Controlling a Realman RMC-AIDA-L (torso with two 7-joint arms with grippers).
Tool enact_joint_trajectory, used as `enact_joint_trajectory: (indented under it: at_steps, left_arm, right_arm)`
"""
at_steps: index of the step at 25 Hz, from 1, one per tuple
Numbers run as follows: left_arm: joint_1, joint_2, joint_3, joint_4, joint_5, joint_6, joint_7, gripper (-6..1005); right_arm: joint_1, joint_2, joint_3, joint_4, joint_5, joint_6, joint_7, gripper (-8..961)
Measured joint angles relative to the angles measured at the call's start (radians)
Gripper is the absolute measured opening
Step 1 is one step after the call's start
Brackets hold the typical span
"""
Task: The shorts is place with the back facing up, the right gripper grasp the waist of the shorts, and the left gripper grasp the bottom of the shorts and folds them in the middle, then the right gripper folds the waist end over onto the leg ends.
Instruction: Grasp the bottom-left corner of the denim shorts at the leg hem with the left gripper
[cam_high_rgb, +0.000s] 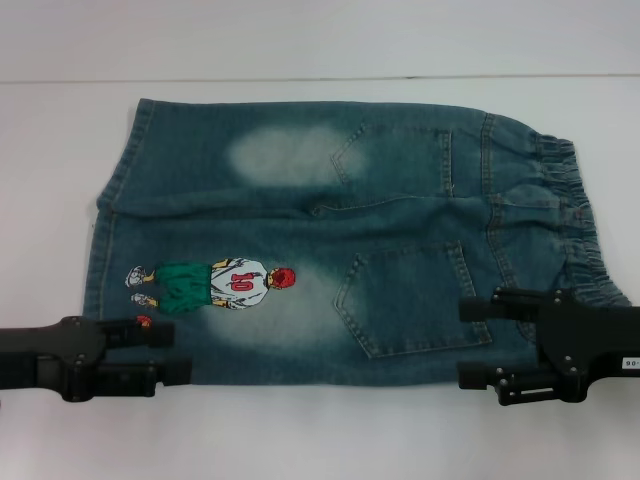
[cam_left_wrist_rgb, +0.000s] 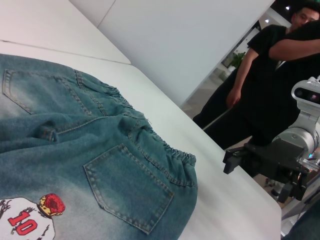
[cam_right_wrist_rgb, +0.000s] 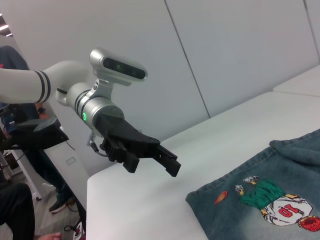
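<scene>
worktop: white and flat; it carries the shorts, and both arms reach in from its left and right sides.
shorts: blue-green denim, spread flat with the back pockets up, in the middle of the worktop.
long axis: runs side to side across the head view, so the waist end points to the robot's right and the leg ends to its left.
embroidered figure: lies sideways on the near leg, feet toward the hem.
right claw: released, fingers spread, over the near corner by the waistband; it grasps nothing yet.
left claw: released as well, fingers apart at the near hem corner just beside the figure's feet, holding no cloth.
risk, waist: the elastic is puckered and thick, so a shallow bite may catch one layer only and the fold would drag unevenly.
risk, hem: the left claw sits close to the near edge; closing there could pinch air or only the stitched rim, which may slip.
risk, timing: if one side lifts before the other, the denim could twist and skew the middle fold.
</scene>
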Motion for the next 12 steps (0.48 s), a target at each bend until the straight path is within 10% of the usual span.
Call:
enact_joint_trajectory:
  at_steps: [12]
  left_arm:
    - [-0.001, 0.002, 0.000, 0.000, -0.001, 0.011, -0.002, 855]
  right_arm:
    - [0.005, 0.007, -0.008, 0.005, 0.000, 0.003, -0.004, 916]
